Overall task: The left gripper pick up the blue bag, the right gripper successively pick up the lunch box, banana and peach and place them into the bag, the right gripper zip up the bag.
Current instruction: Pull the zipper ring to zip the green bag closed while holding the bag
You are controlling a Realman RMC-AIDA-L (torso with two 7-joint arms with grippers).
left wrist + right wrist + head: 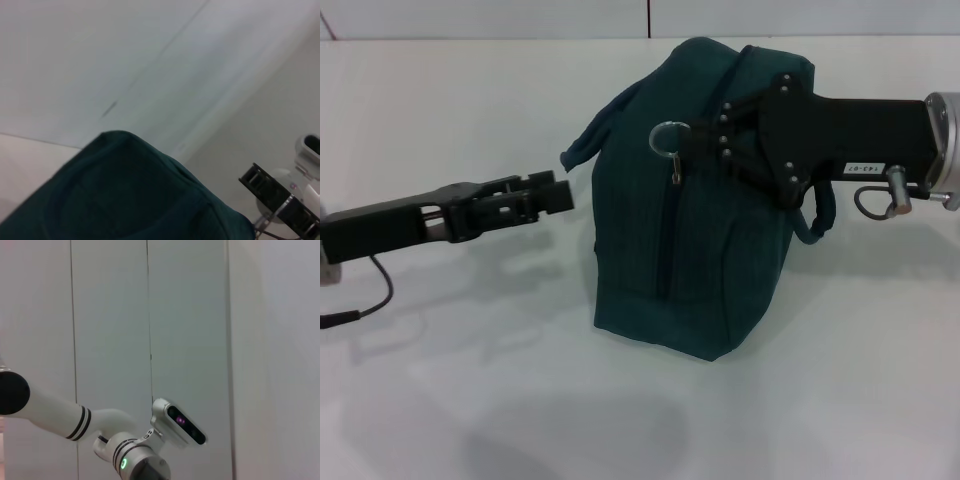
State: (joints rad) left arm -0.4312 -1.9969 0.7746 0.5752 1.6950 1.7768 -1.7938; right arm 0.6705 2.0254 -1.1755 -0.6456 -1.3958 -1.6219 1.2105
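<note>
Bag: upright on table, zipped. Right end effector: closed on zipper pull at bag top. Left end effector: just beside bag, fingers apart, holding nothing.

My blue bag stands upright on the table near the middle of my head view, a little toward three o'clock. It is dark teal fabric, bulging and rounded, wider at the base than at the crown. Its zipper runs down the face toward me, and the silver ring pull hangs near the top at about eleven o'clock on the bag. One padded handle juts out toward nine o'clock, and another loop droops at three o'clock. From my left wrist the bag fills the lower part of the picture as a smooth teal dome. I cannot see the lunch box, banana or peach anywhere.
</note>
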